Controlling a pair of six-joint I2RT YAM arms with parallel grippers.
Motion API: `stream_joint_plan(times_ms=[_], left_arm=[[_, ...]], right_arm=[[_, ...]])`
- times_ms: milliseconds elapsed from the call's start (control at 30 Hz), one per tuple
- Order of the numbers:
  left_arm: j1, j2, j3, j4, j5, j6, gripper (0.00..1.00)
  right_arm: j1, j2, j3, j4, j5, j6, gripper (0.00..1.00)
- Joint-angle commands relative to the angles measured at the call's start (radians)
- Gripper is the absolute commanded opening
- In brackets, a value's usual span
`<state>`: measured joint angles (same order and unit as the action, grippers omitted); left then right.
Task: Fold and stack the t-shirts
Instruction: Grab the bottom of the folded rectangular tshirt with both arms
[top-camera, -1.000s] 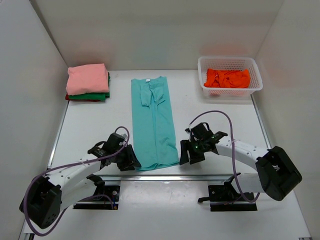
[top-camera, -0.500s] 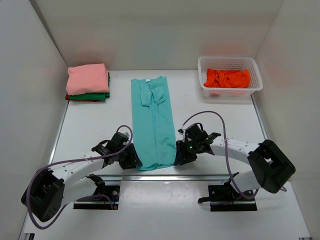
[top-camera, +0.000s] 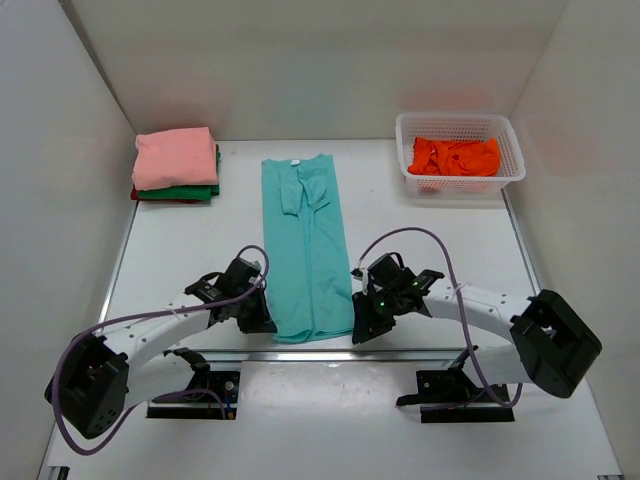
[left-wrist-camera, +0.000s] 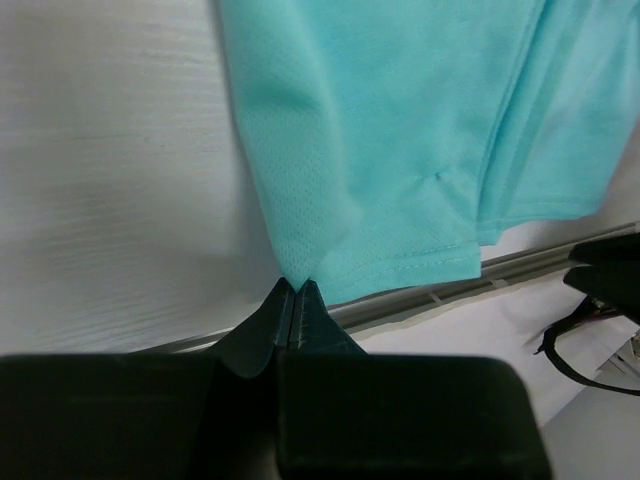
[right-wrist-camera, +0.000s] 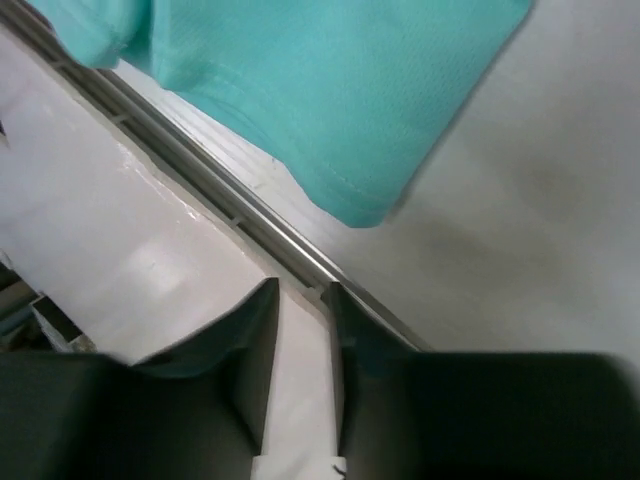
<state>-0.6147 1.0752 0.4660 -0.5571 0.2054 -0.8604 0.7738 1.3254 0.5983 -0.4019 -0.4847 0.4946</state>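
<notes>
A long teal t-shirt (top-camera: 305, 250), folded into a narrow strip, lies down the middle of the table, collar at the far end. My left gripper (top-camera: 268, 322) sits at its near left corner. In the left wrist view the left gripper (left-wrist-camera: 295, 285) is shut, with the tip of that teal t-shirt (left-wrist-camera: 400, 150) corner pinched between its fingertips. My right gripper (top-camera: 360, 330) is by the near right corner. In the right wrist view the right gripper (right-wrist-camera: 300, 290) stands open over the table's edge rail, and the teal t-shirt (right-wrist-camera: 340, 90) corner lies just ahead of it, untouched.
A stack of folded shirts, pink (top-camera: 175, 158) over green (top-camera: 190, 192), sits at the far left. A white basket (top-camera: 505, 135) at the far right holds a crumpled orange shirt (top-camera: 455, 157). A metal rail (top-camera: 320, 352) runs along the table's near edge, just behind both grippers.
The left gripper has closed on the shirt's near left corner. The right gripper has slid left and nearer, up to the near right corner, with its jaws narrower than before.
</notes>
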Motion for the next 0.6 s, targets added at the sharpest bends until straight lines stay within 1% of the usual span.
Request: stream_joint_plan(times_ms=[0,33,67,133,167,233,300,333,367,400,467,567], left_arm=[[0.010,0.006,0.049,-0.038,0.003,0.040,0.00],[0.009,0.009,0.052,-0.040,0.008,0.040,0.00],[0.004,0.011,0.051,-0.037,0.018,0.032,0.00],[0.003,0.015,0.048,-0.038,0.020,0.035,0.00],[0.004,0.015,0.040,-0.038,0.028,0.035,0.00],[0.013,0.019,0.040,-0.040,0.032,0.044,0.01],[0.026,0.017,0.042,-0.047,0.037,0.050,0.01],[0.023,0.020,0.045,-0.050,0.031,0.057,0.00],[0.029,0.019,0.049,-0.058,0.037,0.066,0.01],[0.039,0.019,0.051,-0.063,0.035,0.070,0.01],[0.043,0.019,0.049,-0.063,0.034,0.080,0.01],[0.043,0.019,0.039,-0.066,0.052,0.087,0.00]], right_arm=[[-0.044,-0.068,-0.003,-0.020,0.003,0.011,0.27],[-0.063,-0.077,-0.006,0.000,0.006,0.019,0.41],[-0.079,-0.065,-0.008,0.014,-0.003,0.033,0.51],[-0.088,-0.026,-0.002,0.044,-0.021,0.039,0.60],[-0.079,0.003,0.011,0.046,-0.022,0.047,0.62],[-0.067,0.047,0.021,0.109,-0.025,0.068,0.62],[-0.051,0.090,0.032,0.138,-0.041,0.084,0.55],[-0.038,0.118,0.043,0.129,-0.051,0.079,0.48],[-0.027,0.136,0.060,0.105,-0.052,0.062,0.36],[-0.013,0.143,0.067,0.106,-0.054,0.052,0.23],[-0.008,0.127,0.063,0.080,-0.052,0.041,0.00],[-0.005,0.086,0.055,0.029,-0.037,0.015,0.00]])
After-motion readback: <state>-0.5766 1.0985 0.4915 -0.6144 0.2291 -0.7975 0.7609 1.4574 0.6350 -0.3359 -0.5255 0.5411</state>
